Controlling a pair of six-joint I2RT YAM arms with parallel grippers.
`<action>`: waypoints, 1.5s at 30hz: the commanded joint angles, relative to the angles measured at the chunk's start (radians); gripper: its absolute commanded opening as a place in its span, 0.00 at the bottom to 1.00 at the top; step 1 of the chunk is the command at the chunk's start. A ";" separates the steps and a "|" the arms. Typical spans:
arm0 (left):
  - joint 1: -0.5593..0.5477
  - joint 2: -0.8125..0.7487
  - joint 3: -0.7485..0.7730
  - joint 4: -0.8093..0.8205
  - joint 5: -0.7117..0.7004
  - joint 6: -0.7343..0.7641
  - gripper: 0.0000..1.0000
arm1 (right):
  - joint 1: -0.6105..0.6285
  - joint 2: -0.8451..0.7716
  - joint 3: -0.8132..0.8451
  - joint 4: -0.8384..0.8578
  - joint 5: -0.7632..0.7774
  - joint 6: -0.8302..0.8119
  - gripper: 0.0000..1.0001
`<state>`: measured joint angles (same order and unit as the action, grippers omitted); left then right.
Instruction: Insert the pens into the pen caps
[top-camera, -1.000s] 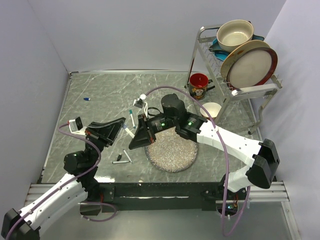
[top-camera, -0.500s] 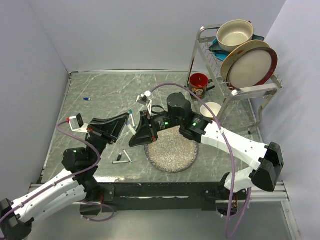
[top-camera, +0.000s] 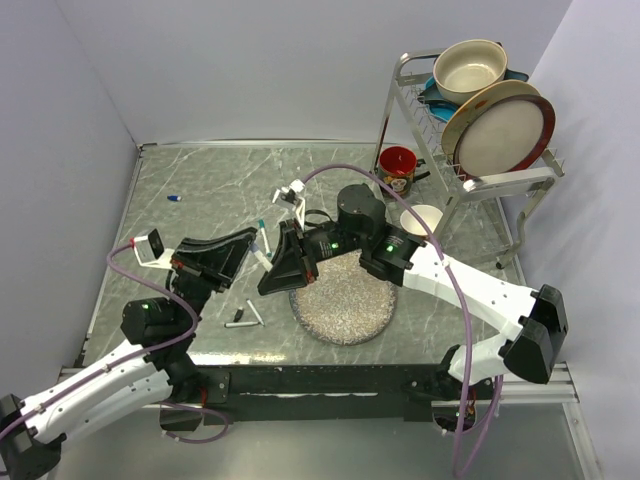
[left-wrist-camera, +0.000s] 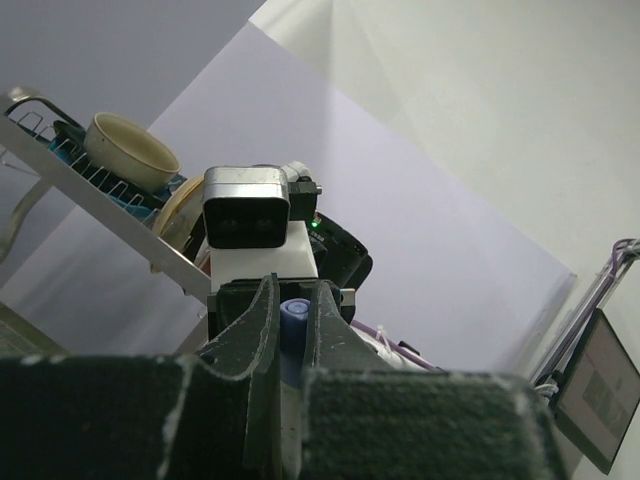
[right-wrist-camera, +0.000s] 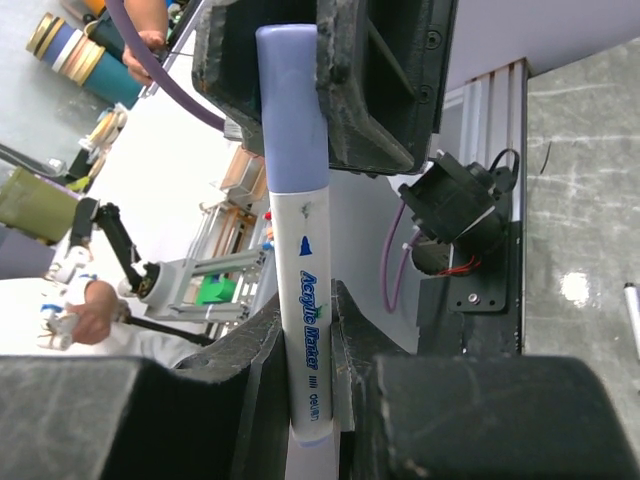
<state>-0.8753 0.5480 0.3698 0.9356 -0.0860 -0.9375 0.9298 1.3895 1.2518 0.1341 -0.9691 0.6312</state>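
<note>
My right gripper (right-wrist-camera: 303, 308) is closed narrow on a slim white-barrelled marker pen (right-wrist-camera: 303, 280). Its two black fingers pinch the barrel near the printed lettering, so the pen stands up the middle of my right wrist view. The top of that pen wears a lavender-blue plastic cap (right-wrist-camera: 290, 100), and the cap sits against the black fingers of my left gripper (left-wrist-camera: 294, 300), which fills the upper centre of the same view. In my left wrist view the jaws are pressed almost together, with the round blue end of the cap showing between them at lower middle, so my left gripper has hold of the cap. The cap's lower rim meets the white barrel, though I cannot tell from these angles whether it is pushed fully home. In the overhead view both grippers meet above the grey marble-patterned table (top-camera: 200, 180), just left of the round speckled plate (top-camera: 345, 305) at the frame's centre. Two loose white pens (top-camera: 247, 318) lie on the table to the lower left of the plate. A teal-capped pen (top-camera: 262, 238) lies just above the grippers, and a small blue cap (top-camera: 174, 198) sits alone toward the upper left. A red mug (top-camera: 398, 170) and a metal dish rack (top-camera: 510, 178) stand at upper right.
</note>
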 joint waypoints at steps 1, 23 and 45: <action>-0.120 0.021 0.012 -0.582 0.451 0.012 0.01 | -0.063 -0.072 0.066 0.394 0.420 -0.033 0.00; 0.087 0.176 0.457 -0.916 0.242 0.149 0.01 | -0.046 -0.359 -0.425 0.351 0.429 -0.021 0.52; 0.720 0.749 0.653 -1.124 0.117 0.264 0.01 | 0.125 -0.675 -0.710 0.210 0.560 -0.073 1.00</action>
<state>-0.1986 1.1770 0.9661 -0.2070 0.0704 -0.6731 1.0279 0.7277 0.5526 0.3164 -0.4622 0.5640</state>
